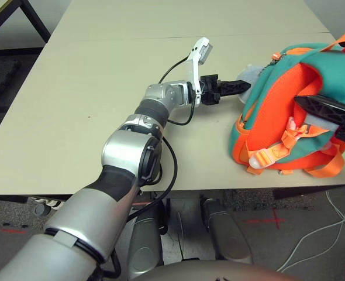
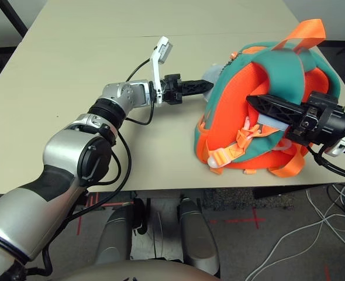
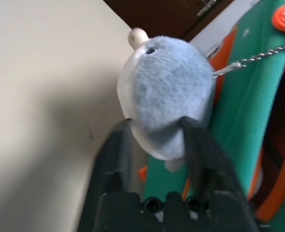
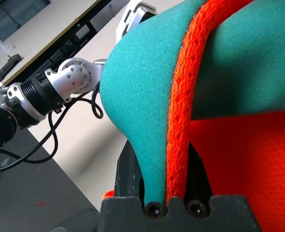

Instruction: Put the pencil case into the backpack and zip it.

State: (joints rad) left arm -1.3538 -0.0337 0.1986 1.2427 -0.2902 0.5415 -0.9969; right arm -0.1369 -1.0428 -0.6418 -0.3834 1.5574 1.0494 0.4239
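Presently: backpack [image 2: 266, 88] at table's [image 1: 102, 88] three o'clock. Right gripper [image 4: 166, 159] pinches its edge; left gripper [image 3: 157, 145] clamps plush charm [image 3: 166, 92]. Zipping seemingly remains.

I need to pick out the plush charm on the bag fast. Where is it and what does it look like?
Find the teal and orange backpack on the table's right side. At its left edge, the left pincer has its fingers around the plush charm: a rounded grey-blue soft toy with a white underside, hanging on a silver chain, the only fuzzy thing there.

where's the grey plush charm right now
The grey plush charm hangs by its chain at the backpack's left side, between the left gripper's fingers above the table.
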